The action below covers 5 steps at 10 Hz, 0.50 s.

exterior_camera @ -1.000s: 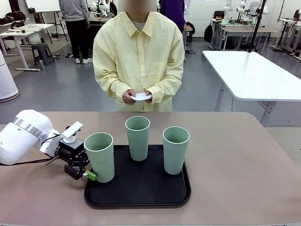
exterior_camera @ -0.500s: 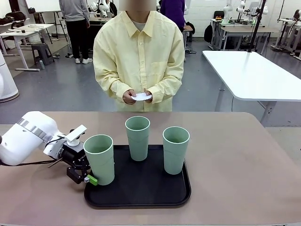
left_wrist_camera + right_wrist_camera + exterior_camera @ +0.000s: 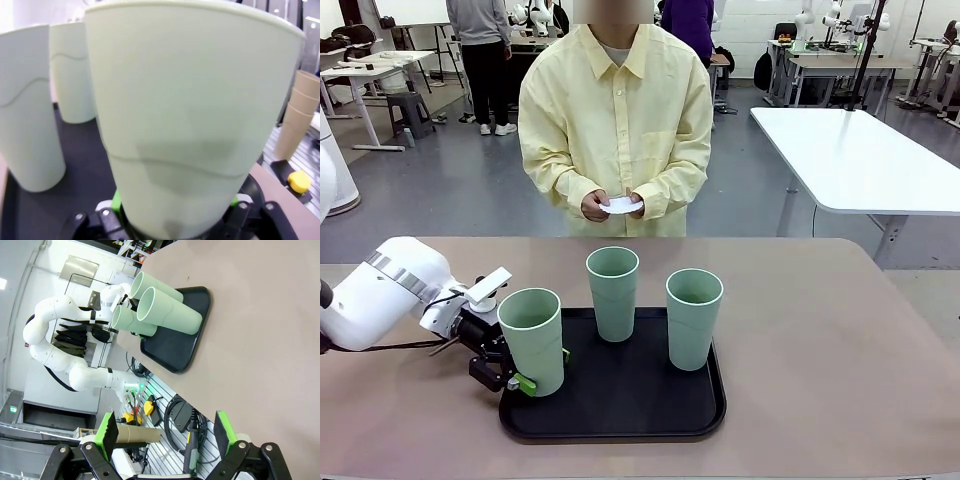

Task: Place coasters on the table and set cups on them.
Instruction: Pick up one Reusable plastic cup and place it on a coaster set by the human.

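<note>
**Front view:** I am clamping my left gripper [image 3: 545,369] on the lower wall of the left cup [image 3: 531,335], with one green pad on each side. The cup is standing upright, its long axis running 12 to 6, at the 9 o'clock edge of the black tray [image 3: 620,405]. The middle cup [image 3: 613,292] is standing at 2 o'clock from it, near but apart. The right cup [image 3: 694,317] is at 3 o'clock, farther off. The coasters [image 3: 621,205] are resting in the person's hands [image 3: 594,207] at 12 o'clock, and none is lying on the table [image 3: 820,330]. I am judging that a straight lift toward 12 will clear the tray rim.

**Left wrist view:** The gripped cup [image 3: 190,125] is sitting between my fingers, touching both pads. The other two cups are standing at 10 o'clock.

**Right wrist view:** My right gripper [image 3: 165,435] is keeping its jaws spread wide on nothing. The tray is lying well apart at 12 o'clock, so my left arm is the nearer one.
</note>
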{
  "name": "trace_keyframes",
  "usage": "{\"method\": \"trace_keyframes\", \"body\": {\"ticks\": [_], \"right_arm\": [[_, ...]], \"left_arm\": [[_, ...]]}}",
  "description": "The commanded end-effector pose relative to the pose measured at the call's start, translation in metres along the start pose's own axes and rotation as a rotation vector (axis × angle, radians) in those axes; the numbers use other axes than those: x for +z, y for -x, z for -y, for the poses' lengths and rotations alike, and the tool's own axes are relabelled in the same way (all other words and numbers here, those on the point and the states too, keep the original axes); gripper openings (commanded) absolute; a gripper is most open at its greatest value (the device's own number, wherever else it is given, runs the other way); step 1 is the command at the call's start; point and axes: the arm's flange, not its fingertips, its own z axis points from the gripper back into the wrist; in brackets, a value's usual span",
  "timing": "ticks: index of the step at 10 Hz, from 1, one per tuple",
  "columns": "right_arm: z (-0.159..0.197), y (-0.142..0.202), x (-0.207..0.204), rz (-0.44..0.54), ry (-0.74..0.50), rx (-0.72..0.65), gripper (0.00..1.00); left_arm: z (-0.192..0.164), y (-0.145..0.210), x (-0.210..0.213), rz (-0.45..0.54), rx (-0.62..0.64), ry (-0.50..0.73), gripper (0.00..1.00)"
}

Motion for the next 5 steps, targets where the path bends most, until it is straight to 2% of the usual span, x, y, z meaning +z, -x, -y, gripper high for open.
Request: {"method": "trace_keyframes", "body": {"ticks": [1, 2, 3, 4, 5], "right_arm": [[0.0, 0.0, 0.0, 0.003, -0.007, -0.001, 1.0], [0.0, 0.0, 0.0, 0.003, -0.007, -0.001, 1.0], [0.0, 0.0, 0.0, 0.003, -0.007, -0.001, 1.0], [0.0, 0.0, 0.0, 0.003, -0.007, -0.001, 1.0], [0.0, 0.0, 0.0, 0.003, -0.007, -0.001, 1.0]], "left_arm": [[-0.001, 0.001, 0.001, -0.002, -0.022, 0.016, 0.0], [0.0, 0.001, 0.003, -0.002, -0.017, 0.017, 0.37], [0.002, 0.0, 0.003, 0.0, -0.015, 0.014, 0.0], [0.01, -0.009, 0.006, -0.016, 0.006, -0.021, 0.17], [0.025, -0.029, 0.016, 0.014, 0.02, -0.082, 0.17]]}}
